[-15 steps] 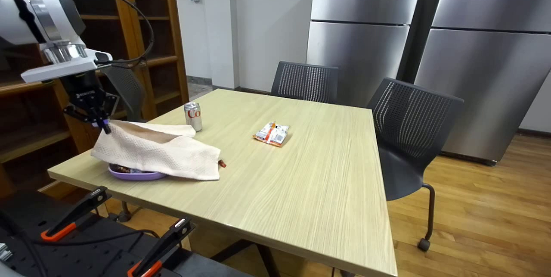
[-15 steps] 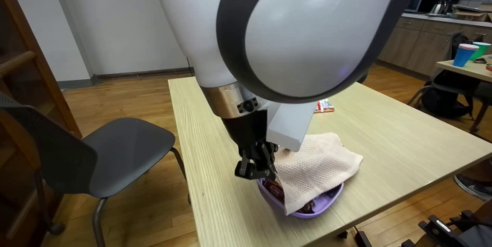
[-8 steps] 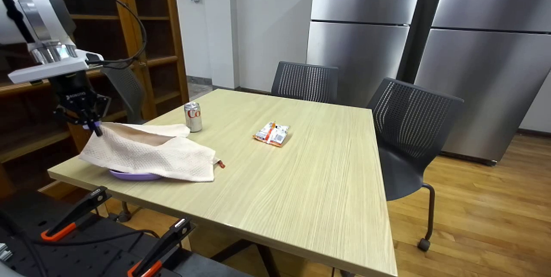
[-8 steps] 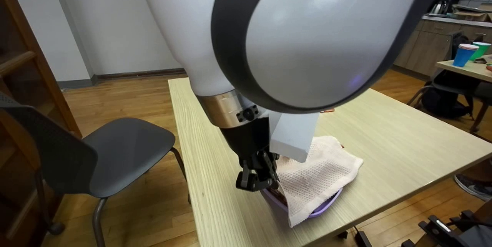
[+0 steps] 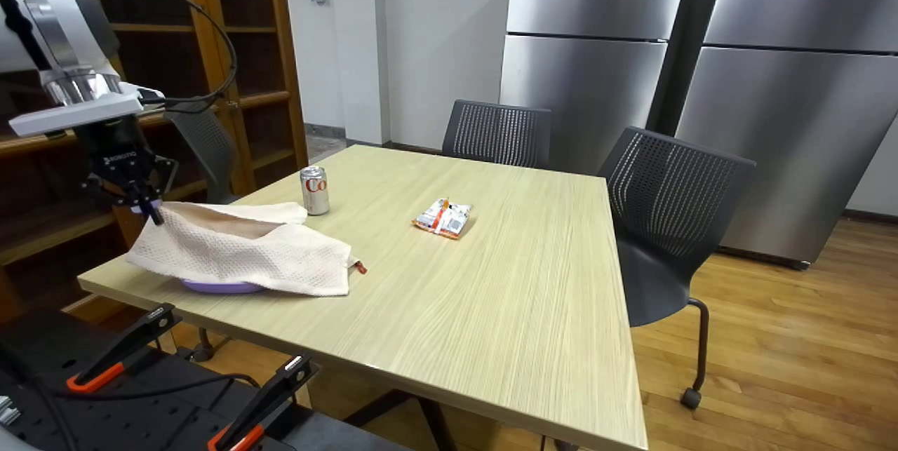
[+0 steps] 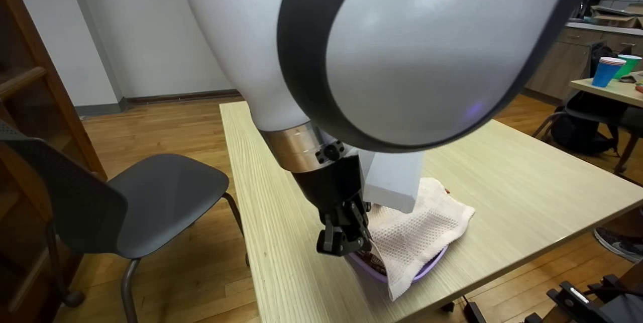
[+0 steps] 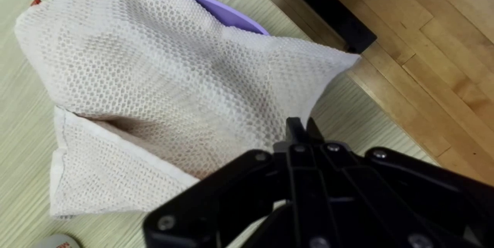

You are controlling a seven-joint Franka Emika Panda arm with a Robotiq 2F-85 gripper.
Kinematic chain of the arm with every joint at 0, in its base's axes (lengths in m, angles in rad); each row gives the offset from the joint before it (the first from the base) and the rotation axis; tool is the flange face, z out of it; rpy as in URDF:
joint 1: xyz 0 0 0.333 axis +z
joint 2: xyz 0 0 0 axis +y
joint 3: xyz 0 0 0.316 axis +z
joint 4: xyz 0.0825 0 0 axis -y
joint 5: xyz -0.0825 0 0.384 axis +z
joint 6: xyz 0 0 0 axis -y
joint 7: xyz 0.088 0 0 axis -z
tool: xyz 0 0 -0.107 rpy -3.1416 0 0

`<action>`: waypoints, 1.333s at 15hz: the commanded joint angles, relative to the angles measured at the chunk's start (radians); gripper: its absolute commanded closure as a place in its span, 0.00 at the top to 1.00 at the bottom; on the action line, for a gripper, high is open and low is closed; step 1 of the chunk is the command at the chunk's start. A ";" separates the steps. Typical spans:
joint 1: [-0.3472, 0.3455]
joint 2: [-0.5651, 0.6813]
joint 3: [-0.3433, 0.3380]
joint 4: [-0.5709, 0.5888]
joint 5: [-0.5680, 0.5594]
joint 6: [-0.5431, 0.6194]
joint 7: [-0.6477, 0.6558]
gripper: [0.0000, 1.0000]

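A cream waffle-weave towel [image 5: 259, 254] lies draped over a purple bowl [image 5: 221, 287], leaving only part of the rim uncovered. My gripper [image 7: 304, 124] is shut on the towel's edge, which rises between the fingertips in the wrist view. In an exterior view the gripper [image 6: 369, 246] is beside the bowl, holding the cloth up, and dark wrapped items [image 6: 373, 262] show under the lifted edge. The rest of the bowl's contents is hidden. A small red-brown tip [image 7: 36, 1] pokes out from beneath the towel's far end.
A silver soda can [image 5: 315, 191] stands close behind the towel. Farther along the wooden table [image 5: 491, 311] lies a white and orange snack bag [image 5: 443, 219]. Chairs, such as a dark one [image 6: 168, 197], stand around the table. Black clamps [image 5: 263, 398] sit in front of its near edge.
My gripper has shifted left and slightly down in an exterior view, pulling the towel along. The cloth now covers more of the bowl, and contents seen there earlier are hidden. Can and bag stay put.
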 commanded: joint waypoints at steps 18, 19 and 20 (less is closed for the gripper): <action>-0.039 -0.125 0.072 -0.039 0.101 -0.140 -0.135 0.00; -0.039 -0.127 0.074 -0.041 0.102 -0.142 -0.136 0.00; -0.039 -0.129 0.075 -0.043 0.105 -0.144 -0.138 0.00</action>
